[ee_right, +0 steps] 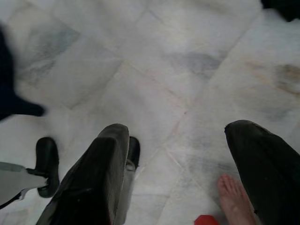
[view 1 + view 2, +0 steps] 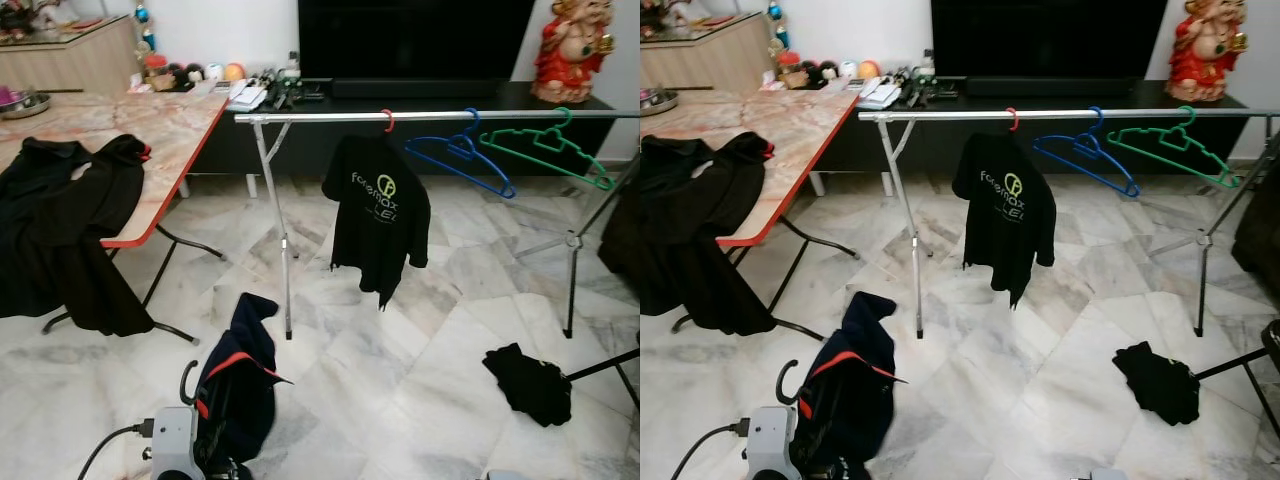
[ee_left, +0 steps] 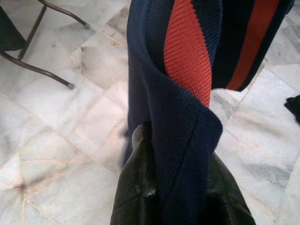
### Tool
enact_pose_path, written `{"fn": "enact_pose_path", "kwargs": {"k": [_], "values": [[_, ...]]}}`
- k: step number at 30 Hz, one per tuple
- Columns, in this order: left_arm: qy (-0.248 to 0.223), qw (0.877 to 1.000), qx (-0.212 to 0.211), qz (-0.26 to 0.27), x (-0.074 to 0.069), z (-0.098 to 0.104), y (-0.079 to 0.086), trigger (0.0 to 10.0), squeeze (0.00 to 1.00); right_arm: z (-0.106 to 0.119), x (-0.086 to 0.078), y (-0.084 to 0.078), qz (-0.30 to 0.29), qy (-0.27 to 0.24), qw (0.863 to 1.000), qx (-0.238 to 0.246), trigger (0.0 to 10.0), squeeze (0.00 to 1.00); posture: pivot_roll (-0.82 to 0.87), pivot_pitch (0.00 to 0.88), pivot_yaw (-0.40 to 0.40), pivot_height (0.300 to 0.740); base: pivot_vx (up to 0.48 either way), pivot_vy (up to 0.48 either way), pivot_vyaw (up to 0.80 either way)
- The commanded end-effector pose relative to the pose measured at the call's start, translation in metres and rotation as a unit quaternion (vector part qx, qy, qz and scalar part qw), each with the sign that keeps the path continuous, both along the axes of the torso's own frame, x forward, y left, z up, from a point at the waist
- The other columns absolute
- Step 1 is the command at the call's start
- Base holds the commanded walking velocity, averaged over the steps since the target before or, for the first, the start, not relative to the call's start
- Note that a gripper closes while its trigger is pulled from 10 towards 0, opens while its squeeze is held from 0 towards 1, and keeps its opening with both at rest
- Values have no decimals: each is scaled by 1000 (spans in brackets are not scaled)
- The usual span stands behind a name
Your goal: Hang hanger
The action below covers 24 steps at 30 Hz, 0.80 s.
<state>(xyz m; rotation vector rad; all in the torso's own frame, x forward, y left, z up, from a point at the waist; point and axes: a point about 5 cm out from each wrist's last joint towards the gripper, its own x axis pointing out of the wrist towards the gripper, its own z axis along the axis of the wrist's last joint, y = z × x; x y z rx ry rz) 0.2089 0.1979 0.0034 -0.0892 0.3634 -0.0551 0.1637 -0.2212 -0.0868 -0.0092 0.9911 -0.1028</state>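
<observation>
low and near on the left, the left gripper [image 3: 180, 206] pinches a navy and red shirt [image 2: 238, 385] on a black hanger [image 2: 186, 382]. its wrist view shows the red stripes up close. the right wrist view shows the right gripper [image 1: 187, 183] spread wide over the marble floor [image 1: 154, 70], with a person's bare toes [image 1: 233, 197] near. far off stands a rail [image 2: 430, 117] with three hangers: one red [image 2: 388, 120] holding a black shirt [image 2: 378, 210], one blue [image 2: 462, 155], one green [image 2: 548, 145]. left is a table [image 2: 170, 130].
</observation>
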Motion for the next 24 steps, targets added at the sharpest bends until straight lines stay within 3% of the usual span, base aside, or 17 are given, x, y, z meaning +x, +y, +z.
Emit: {"fn": "enact_pose_path", "kwargs": {"k": [1,24], "values": [[-17,1000,8,-7,3,7,3,10000,0,-1,-1,2,-1,1,1000,2,10000,0,109,76,30,740,0,0,0],[-14,1000,3,-17,5,7,-4,10000,0,1,1,-2,1,1,1000,-13,10000,0,112,98,24,740,293,0,0]]}}
